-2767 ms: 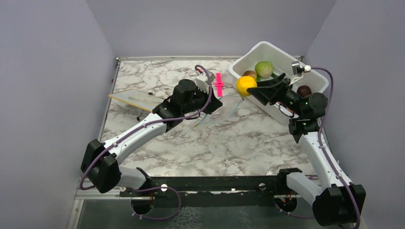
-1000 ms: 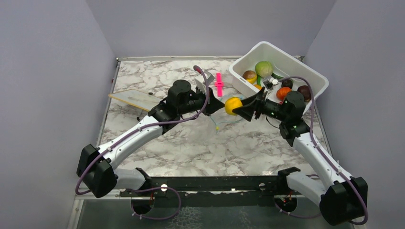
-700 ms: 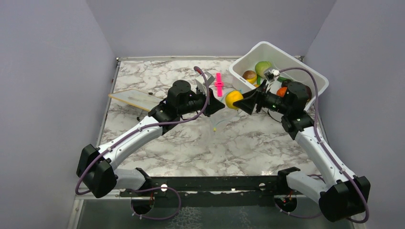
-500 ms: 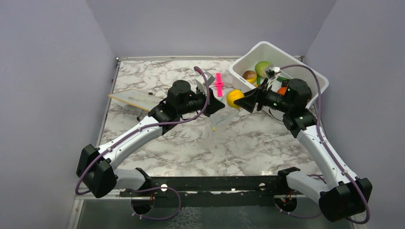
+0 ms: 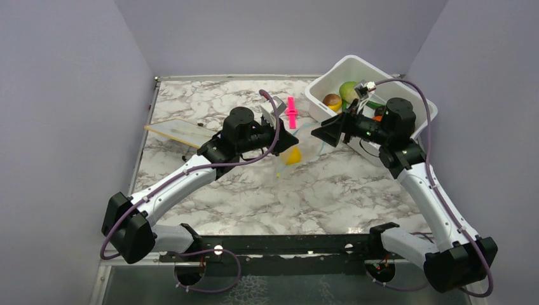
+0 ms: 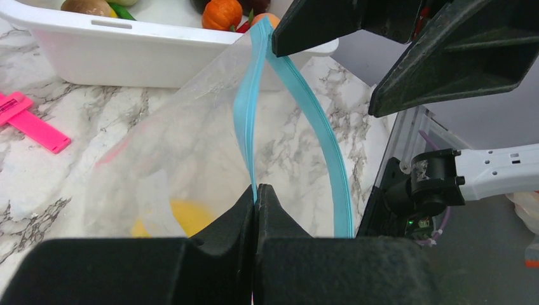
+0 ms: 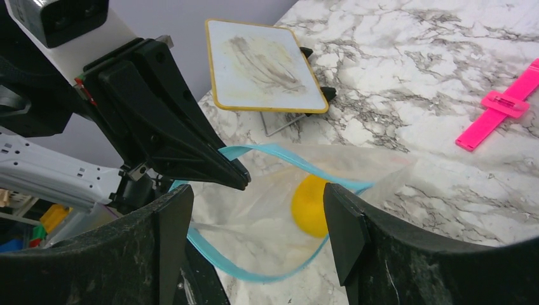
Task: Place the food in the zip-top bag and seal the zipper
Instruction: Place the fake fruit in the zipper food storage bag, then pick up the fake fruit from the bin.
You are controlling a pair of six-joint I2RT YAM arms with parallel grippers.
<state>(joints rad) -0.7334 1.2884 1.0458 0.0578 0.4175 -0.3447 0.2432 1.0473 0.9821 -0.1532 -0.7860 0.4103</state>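
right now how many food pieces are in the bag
1: the yellow piece, low inside the bag. The other food sits in the tub, where some may be hidden.

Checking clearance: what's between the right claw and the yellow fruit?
Only the bag's open mouth, ringed by its zipper, seen in the right wrist view.

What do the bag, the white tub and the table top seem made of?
Table top: marble-patterned, grey veins; stone or print, unclear. Zip-top bag: apparently thin clear plastic film; the veins show through. White tub: probably rigid plastic, smooth, glossy.
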